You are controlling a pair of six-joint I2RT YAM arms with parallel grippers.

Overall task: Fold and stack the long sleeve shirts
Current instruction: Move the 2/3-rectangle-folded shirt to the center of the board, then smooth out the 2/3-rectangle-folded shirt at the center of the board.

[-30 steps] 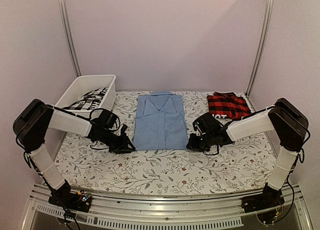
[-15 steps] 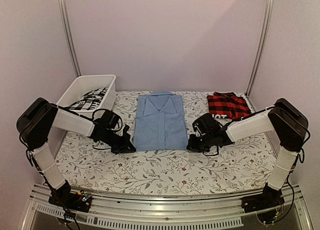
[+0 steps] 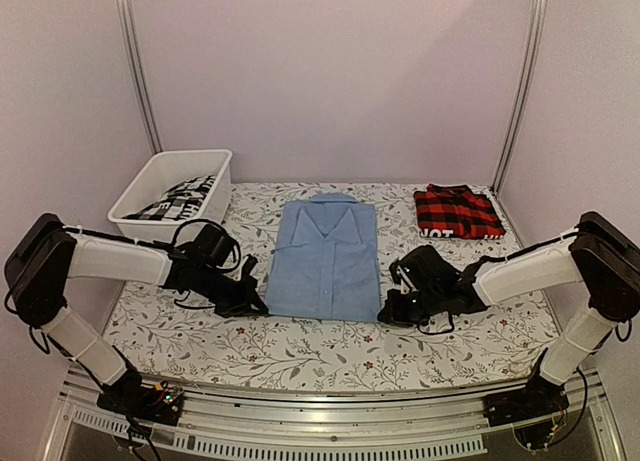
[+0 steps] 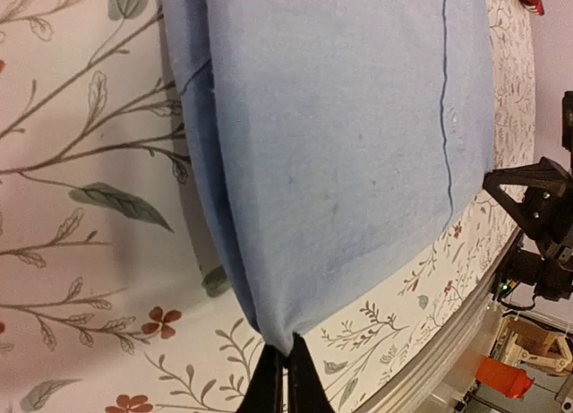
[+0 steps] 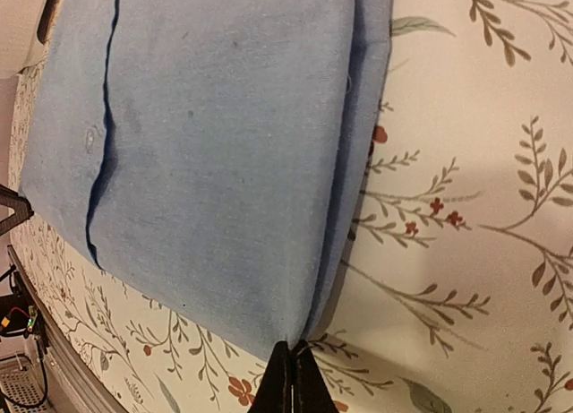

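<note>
Both arms have pulled back, and the light blue shirt [image 3: 325,261] has slid nearer with them on the flowery table [image 3: 330,356]. The left gripper [image 3: 258,306] and the right gripper [image 3: 386,316] each pinch a near corner of it, fingers pressed tight on the cloth. The red plaid shirt [image 3: 455,211] lies folded at the far right.

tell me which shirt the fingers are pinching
The plain light blue cloth button-up shirt in the middle: the left fingers and right fingers are shut on its near corners. The red-and-black plaid cloth shirt lies far right, untouched.
</note>
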